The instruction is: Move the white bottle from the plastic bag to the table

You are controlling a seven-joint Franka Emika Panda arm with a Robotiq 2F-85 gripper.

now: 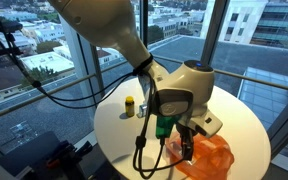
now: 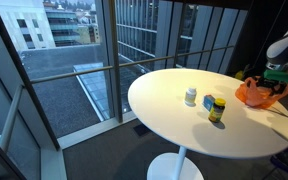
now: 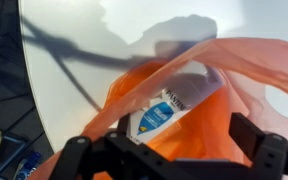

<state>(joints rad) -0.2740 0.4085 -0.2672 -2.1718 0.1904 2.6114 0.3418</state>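
gripper jaws apart above a smooth white bottle inside crinkled translucent orange plastic bag.

round white table, glass walls, daylight

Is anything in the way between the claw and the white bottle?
Yes, the orange bag. The bottle lies inside it with its label showing through the opening, but the film wraps around it and covers part of it, right below the open gripper.
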